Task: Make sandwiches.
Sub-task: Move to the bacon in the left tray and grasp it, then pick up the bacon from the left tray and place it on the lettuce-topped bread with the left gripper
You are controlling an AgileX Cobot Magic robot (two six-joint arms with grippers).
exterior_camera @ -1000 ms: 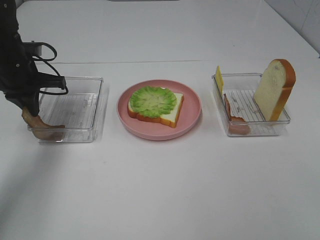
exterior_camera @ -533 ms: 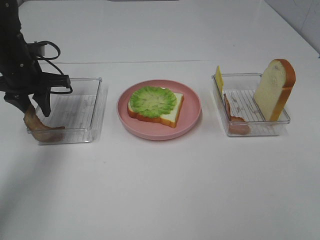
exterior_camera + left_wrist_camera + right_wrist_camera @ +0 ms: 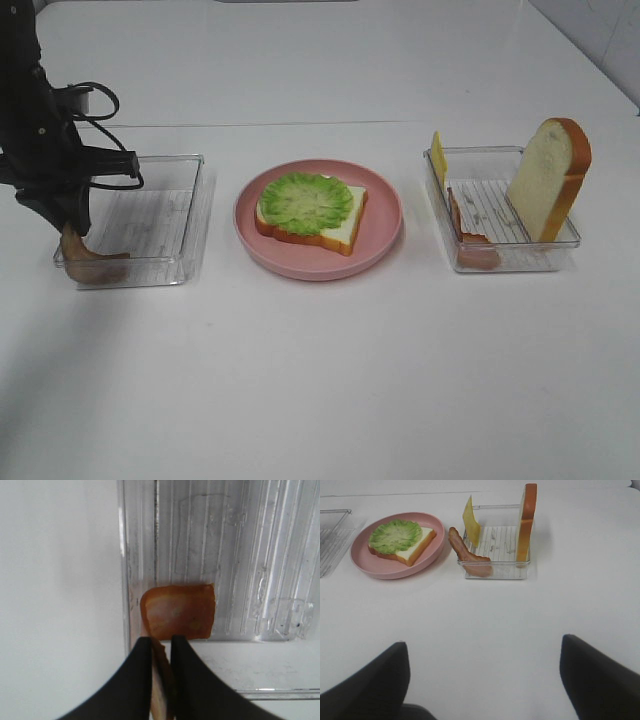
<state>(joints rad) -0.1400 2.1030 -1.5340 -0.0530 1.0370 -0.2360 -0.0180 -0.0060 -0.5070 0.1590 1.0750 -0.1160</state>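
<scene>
The left pincer (image 3: 161,642) is clamped on the brown bacon strip (image 3: 177,611) in the clear plastic tray (image 3: 160,215), presumably for transfer onto the lettuce-topped white bread sandwich (image 3: 310,210) on the round pink plate (image 3: 385,225), while the right pincer (image 3: 482,665) stands apart.

Lab-style test bench: bare white table (image 3: 330,380), clear plastic trays (image 3: 198,215), toy food (image 3: 305,205) on pink plate (image 3: 385,225).

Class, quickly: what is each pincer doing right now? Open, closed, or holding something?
Left pincer: closed on the meat slice.
Right pincer: open, holding nothing.
</scene>
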